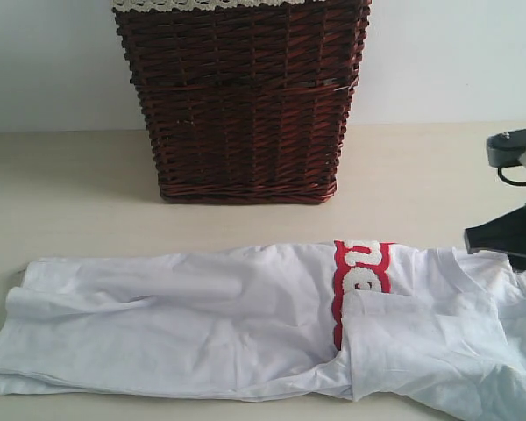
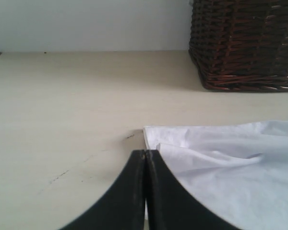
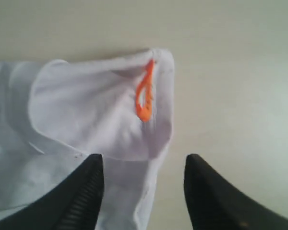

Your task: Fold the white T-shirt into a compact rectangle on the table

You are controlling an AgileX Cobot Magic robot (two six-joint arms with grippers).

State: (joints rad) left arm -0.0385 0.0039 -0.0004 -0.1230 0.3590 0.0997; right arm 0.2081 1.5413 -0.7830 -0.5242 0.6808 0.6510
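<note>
The white T-shirt point(image 1: 202, 316) lay spread on the tabletop point(image 1: 70, 193) before the basket point(image 1: 245, 105). Left jaws were clenched on nothing; right jaws stood released by its orange tag point(image 3: 145, 93)

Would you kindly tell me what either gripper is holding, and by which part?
Nothing is held. The right gripper is open over the collar of the white T-shirt; the left gripper is shut, empty.

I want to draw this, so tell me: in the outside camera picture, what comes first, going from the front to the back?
white T-shirt → table → wicker basket → wall
</note>
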